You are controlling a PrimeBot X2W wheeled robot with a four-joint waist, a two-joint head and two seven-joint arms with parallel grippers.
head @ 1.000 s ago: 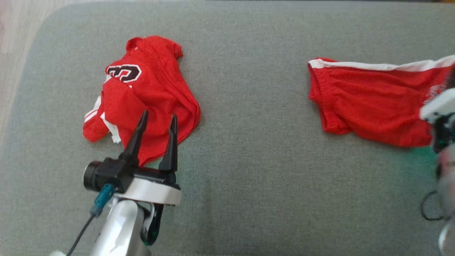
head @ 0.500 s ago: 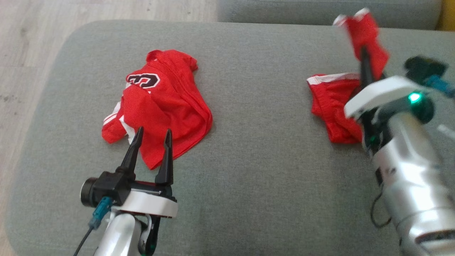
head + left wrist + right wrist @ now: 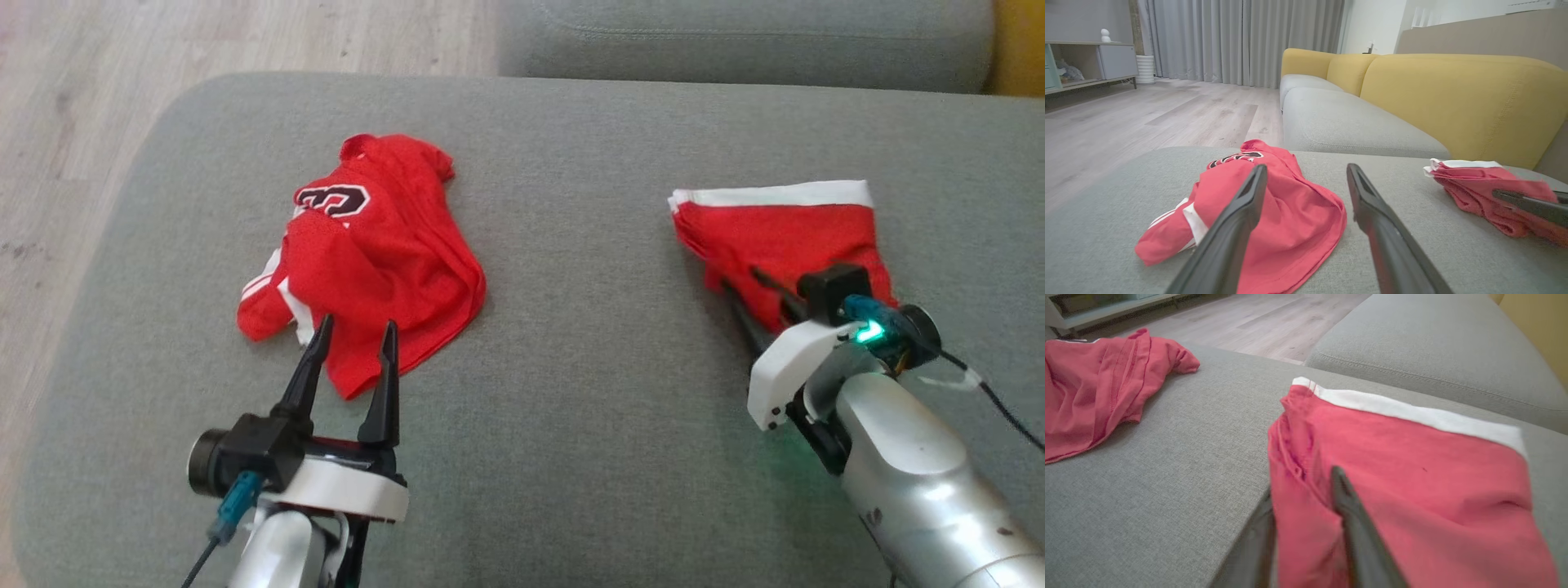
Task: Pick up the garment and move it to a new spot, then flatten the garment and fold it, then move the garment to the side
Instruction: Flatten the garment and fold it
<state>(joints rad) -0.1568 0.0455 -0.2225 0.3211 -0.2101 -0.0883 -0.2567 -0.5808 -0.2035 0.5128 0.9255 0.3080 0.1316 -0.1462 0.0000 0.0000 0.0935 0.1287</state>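
The garment [image 3: 784,229] is a pair of red shorts with a white band, lying folded in half on the right of the grey cushion [image 3: 571,392]. My right gripper [image 3: 739,278] is low at its near left corner. In the right wrist view the garment [image 3: 1412,465] has a fold of cloth lying between the fingers of the right gripper [image 3: 1302,484], one finger on top and one under the edge, jaws slightly apart. My left gripper [image 3: 359,322] hovers open just short of a crumpled red jersey [image 3: 375,253], holding nothing.
The jersey [image 3: 1274,204] with a dark number lies on the cushion's left half. Wooden floor [image 3: 73,122] runs past the left edge. A second grey seat [image 3: 735,41] and a yellow backrest [image 3: 1453,102] stand behind. Bare cushion separates the two clothes.
The right gripper carried the lifted half of the shorts over and laid it down, so they lie folded, and its jaws have parted. The camera shifted; the left arm moved slightly.
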